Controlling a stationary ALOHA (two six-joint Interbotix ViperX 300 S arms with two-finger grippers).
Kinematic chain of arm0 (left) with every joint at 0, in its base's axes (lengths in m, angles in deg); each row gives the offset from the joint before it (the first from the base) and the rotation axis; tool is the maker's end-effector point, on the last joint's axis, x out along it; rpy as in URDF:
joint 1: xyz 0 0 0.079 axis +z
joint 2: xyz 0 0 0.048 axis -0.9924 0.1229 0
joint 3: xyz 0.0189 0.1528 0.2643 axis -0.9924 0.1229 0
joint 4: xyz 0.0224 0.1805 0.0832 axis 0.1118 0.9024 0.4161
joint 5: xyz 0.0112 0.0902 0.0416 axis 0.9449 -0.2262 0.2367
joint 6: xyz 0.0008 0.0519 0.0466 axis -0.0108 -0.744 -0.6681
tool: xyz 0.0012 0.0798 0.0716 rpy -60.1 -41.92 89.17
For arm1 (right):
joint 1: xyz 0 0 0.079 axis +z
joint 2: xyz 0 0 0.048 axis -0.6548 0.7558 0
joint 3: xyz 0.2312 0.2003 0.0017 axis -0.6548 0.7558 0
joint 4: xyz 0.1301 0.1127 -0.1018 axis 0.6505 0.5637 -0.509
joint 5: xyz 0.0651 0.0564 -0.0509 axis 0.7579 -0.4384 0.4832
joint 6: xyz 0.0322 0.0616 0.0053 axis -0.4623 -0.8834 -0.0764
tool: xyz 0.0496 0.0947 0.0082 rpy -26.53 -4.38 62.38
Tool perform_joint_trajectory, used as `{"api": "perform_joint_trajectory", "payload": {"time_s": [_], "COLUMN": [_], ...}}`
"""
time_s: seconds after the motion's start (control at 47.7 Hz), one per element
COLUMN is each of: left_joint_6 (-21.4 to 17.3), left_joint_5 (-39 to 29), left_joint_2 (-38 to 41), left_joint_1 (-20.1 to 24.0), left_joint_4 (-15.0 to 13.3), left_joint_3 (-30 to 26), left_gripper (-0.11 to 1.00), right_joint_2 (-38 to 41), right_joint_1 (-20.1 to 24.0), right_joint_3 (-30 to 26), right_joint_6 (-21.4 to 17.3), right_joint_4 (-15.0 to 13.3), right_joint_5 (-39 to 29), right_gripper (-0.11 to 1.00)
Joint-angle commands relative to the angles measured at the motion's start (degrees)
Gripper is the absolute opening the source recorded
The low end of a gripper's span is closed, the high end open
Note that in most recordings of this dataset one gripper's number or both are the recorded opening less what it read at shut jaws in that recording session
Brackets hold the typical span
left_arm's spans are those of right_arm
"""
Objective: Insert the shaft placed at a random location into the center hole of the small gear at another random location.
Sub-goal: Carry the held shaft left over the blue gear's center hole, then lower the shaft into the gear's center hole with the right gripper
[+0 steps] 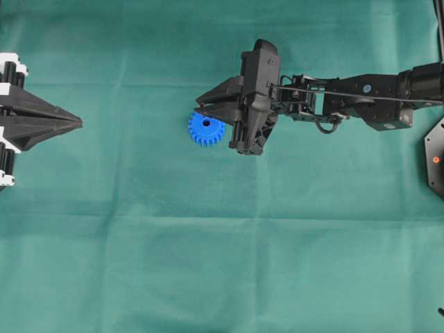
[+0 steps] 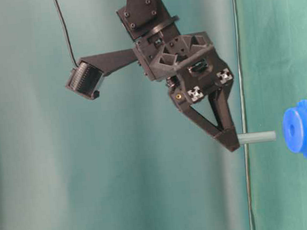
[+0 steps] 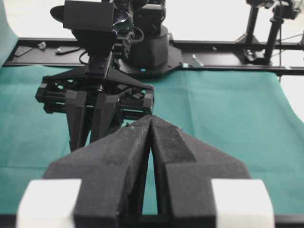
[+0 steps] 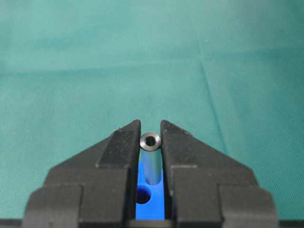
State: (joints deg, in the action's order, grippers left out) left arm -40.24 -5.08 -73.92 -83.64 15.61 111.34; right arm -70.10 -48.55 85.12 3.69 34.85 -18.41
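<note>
The small gear (image 1: pixel 206 130), bright blue and toothed, lies flat on the green cloth with its center hole (image 1: pixel 206 123) facing up. My right gripper (image 1: pixel 197 104) hangs over its far edge, shut on the shaft (image 2: pixel 257 137), a silvery pin that points at the gear (image 2: pixel 305 129) with a small gap between them. In the right wrist view the shaft (image 4: pixel 151 141) sits between the fingertips. Beneath it is the blue gear face (image 4: pixel 154 209), and the hole (image 4: pixel 142 195) lies slightly left of the pin's lower end. My left gripper (image 1: pixel 79 123) rests shut at the far left, holding nothing.
Green cloth (image 1: pixel 222 263) covers the table. A black mount (image 1: pixel 436 156) stands at the right edge. In the left wrist view the right arm (image 3: pixel 95 99) fills the middle distance, with a black rail (image 3: pixel 228 47) and stands behind it.
</note>
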Motion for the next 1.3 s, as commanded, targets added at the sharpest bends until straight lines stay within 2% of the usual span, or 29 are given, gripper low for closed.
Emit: {"api": "perform_joint_trajectory", "payload": {"time_s": [0.0,0.503,0.922,1.279], "left_joint_6": [0.09,0.09,0.09,0.09], "left_joint_5": [0.26,0.26,0.26,0.26], "left_joint_2": [0.44,0.44,0.44,0.44], "left_joint_1": [0.09,0.18,0.18,0.18], "left_joint_4": [0.18,0.18,0.18,0.18], "left_joint_3": [-1.05,-1.05,-1.05,-1.05], "left_gripper": [0.0,0.0,0.0,0.0], "right_joint_2": [-0.18,2.46,-2.64,-1.93], "right_joint_1": [0.18,0.18,0.18,0.7], "right_joint_3": [-1.49,-1.41,-0.79,0.0], "right_joint_6": [0.7,0.62,0.79,0.7], "right_joint_4": [-0.18,0.0,-0.18,-0.18], "right_joint_5": [0.0,0.7,0.35,0.88], "right_gripper": [0.12,0.12,0.12,0.12]}}
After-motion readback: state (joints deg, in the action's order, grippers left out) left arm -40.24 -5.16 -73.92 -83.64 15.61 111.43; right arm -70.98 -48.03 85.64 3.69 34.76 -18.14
